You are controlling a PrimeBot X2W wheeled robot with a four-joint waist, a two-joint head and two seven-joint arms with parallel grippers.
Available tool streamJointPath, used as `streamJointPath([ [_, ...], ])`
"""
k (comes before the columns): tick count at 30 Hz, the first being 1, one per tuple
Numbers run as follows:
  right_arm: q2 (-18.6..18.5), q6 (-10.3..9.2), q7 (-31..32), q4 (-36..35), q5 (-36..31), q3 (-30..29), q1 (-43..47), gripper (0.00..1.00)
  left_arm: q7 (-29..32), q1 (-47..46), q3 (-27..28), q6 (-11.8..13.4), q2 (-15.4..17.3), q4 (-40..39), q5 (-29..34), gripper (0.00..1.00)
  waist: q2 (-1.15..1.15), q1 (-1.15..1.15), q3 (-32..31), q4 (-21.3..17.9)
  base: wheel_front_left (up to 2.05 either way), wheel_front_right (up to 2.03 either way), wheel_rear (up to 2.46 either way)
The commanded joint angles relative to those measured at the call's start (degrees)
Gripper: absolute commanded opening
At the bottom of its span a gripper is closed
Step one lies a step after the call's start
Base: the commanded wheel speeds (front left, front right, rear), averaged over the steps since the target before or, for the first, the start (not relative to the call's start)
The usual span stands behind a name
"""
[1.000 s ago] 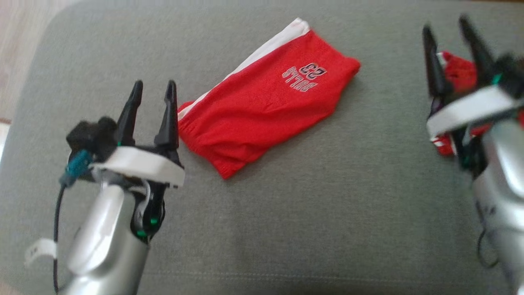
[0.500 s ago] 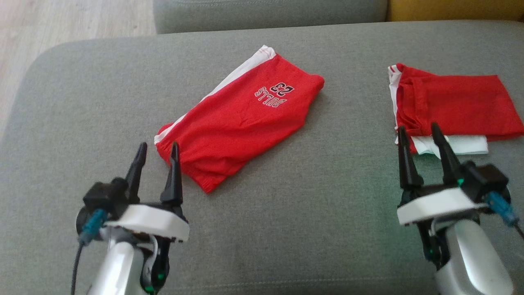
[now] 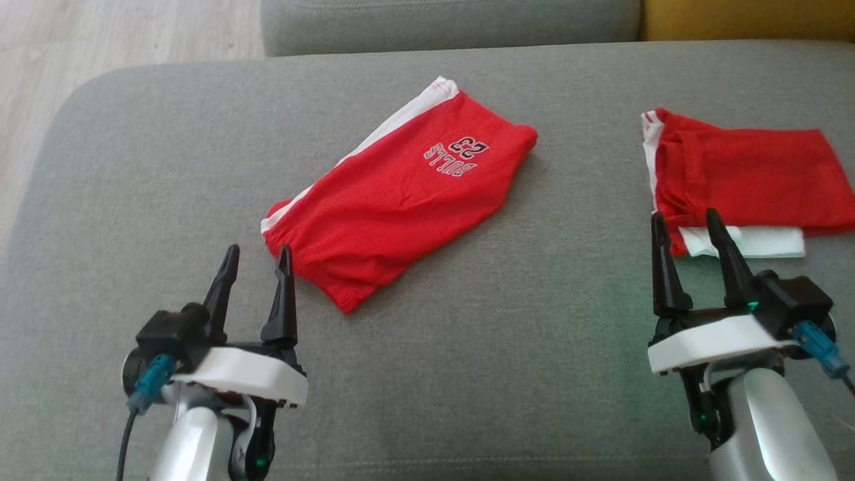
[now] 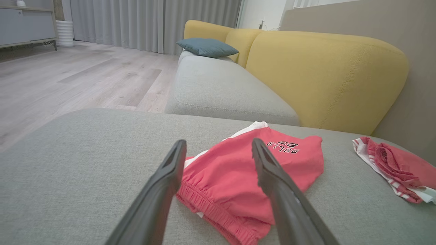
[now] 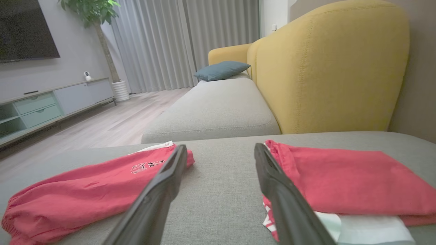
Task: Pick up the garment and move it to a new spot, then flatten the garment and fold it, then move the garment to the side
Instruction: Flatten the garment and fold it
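Clearly, the red shorts (image 3: 401, 200) are lying near the middle of the grey sofa seat (image 3: 507, 374). They are doubled over, so one white side stripe is showing along the far-left edge and the printed lettering is facing up. Their gathered waistband (image 3: 304, 267) is pointing toward the robot's left, and the cloth is sitting fairly flat with only soft creases. The left claw (image 3: 259, 250) is hovering just beside that waistband, its two dark fingers standing apart and holding nothing; in its wrist view the waistband is lying between the fingers. The right claw (image 3: 686, 215) is hanging well apart from the shorts, its fingers likewise spread and empty. Its tips are lining up with the near corner of a second red garment (image 3: 741, 180), though I cannot tell whether they are touching it. That garment is resting folded at the right end of the seat with a white layer peeking out beneath. Beyond the seat, a yellow backrest (image 4: 323, 75), a blue pillow (image 4: 207, 47) and a wooden floor (image 3: 120, 33) are showing. Judging by this layout, the fold is looking finished and the step in hand is getting ready to carry the shorts to the side. The next move is calling for the left claw to stay open and clear of the shorts. The right claw should be crossing over to take the far hem, so the fold is not falling open in transit.
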Motion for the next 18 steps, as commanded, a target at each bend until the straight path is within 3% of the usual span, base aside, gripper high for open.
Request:
streamJointPath([
  [1,0.39,-0.05,0.09,-2.14,-0.39,1.24,-0.43,1.0,-0.43,-1.96,1.89,-0.38,0.07,-2.19,0.45,1.0,0.0,0.0,0.37,0.42,0.0,0.0,0.0],
  [4,0.46,-0.05,2.65,-2.22,1.92,1.1,-1.22,1.0,-0.43,-2.55,1.1,-0.67,0.02,-2.07,0.47,1.0,0.0,0.0,1.93,2.25,0.0,0.0,0.0],
  [12,0.51,-0.05,13.85,0.26,23.25,1.09,-6.42,1.0,-0.43,-4.4,-1.41,0.0,0.01,-1.66,-0.98,1.0,0.0,0.0,5.96,7.6,0.0,0.0,0.0],
  [18,0.51,-0.05,20.81,5.91,30.73,-0.8,-12.27,1.0,-0.44,-5.52,-3.86,0.69,0.0,-1.14,-1.98,1.0,0.0,0.0,8.12,12.21,0.0,0.0,0.0],
])
